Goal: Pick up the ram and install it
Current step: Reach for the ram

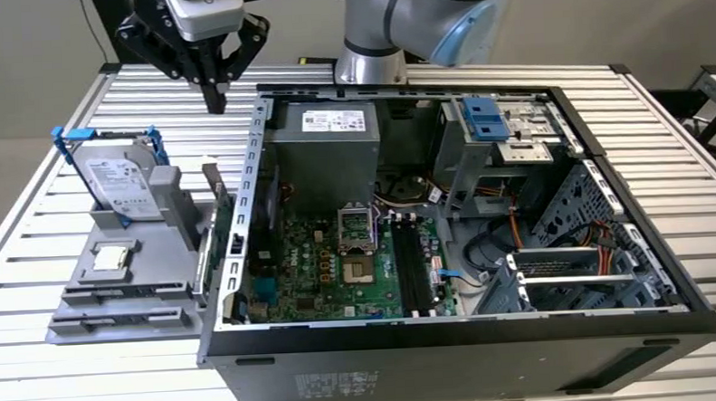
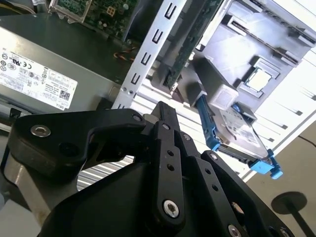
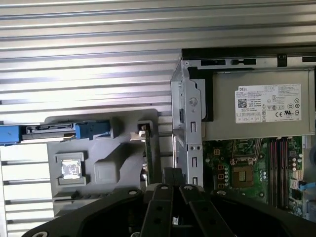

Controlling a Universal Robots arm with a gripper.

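Note:
The ram (image 1: 224,232) is a thin dark stick standing on edge in a slot of the grey holder (image 1: 120,297), at the holder's front on the exterior view's left. It appears edge-on in the first wrist view (image 3: 147,152) and as a slanted strip in the second wrist view (image 2: 183,54). My gripper (image 1: 216,102) hangs above and behind the holder, apart from the ram, pointing down with its fingers (image 3: 165,180) shut together on nothing. The long memory slots (image 1: 412,272) lie on the green motherboard (image 1: 325,270) inside the case.
The open computer case (image 1: 257,160) stands on a slatted metal table (image 1: 51,377). The grey holder also carries a silver hard drive in a blue frame (image 1: 121,179) and a small square processor chip (image 1: 110,257). A grey power supply (image 1: 325,138) sits at the case's back.

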